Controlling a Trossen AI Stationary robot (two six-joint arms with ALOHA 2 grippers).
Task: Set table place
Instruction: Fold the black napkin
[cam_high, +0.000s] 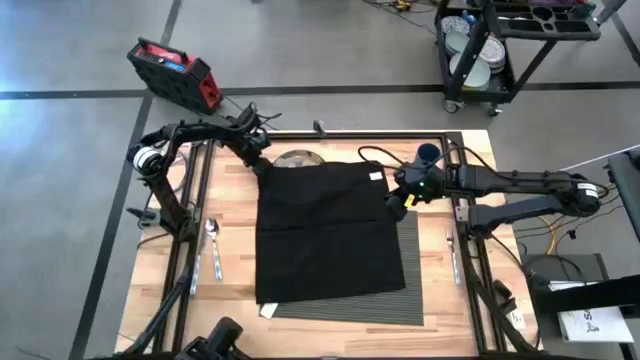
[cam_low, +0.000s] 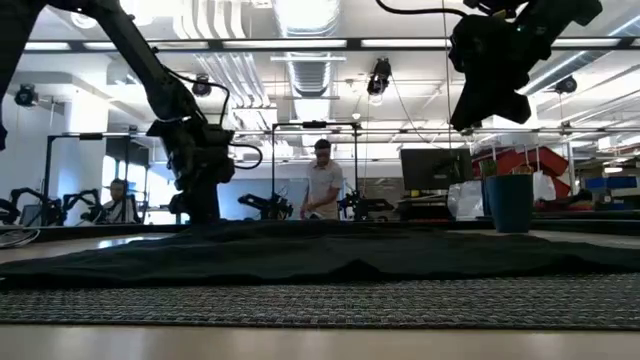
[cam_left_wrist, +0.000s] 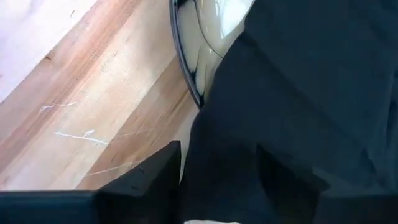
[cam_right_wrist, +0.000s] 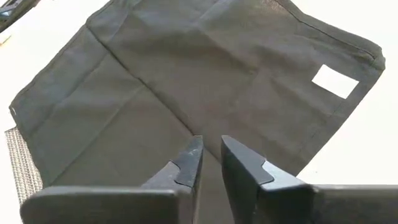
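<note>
- The high view alone shows the whole layout: a black cloth napkin (cam_high: 325, 230) spread over most of the ribbed dark grey placemat (cam_high: 400, 298) on the wooden table (cam_high: 235, 210), with only the mat's right and near edges showing.
- The left wrist view shows what the cloth partly hides: a pale plate (cam_left_wrist: 202, 37) with a dark rim, tucked under the napkin's far left corner.
- The left gripper (cam_left_wrist: 217, 168) sits low at that corner, its fingers spread with napkin cloth between them; whether they touch it is hard to tell.
- The right gripper (cam_right_wrist: 211, 158) hangs above the napkin's right part, fingers nearly pressed together around nothing, a white tag (cam_right_wrist: 334, 81) nearby.
- A spoon (cam_high: 213, 245) lies left of the napkin, a fork (cam_high: 451, 255) right of the mat, and a dark blue cup (cam_high: 428, 154) stands at the far edge.
- In the low view a person (cam_low: 322, 180) stands behind the table.
</note>
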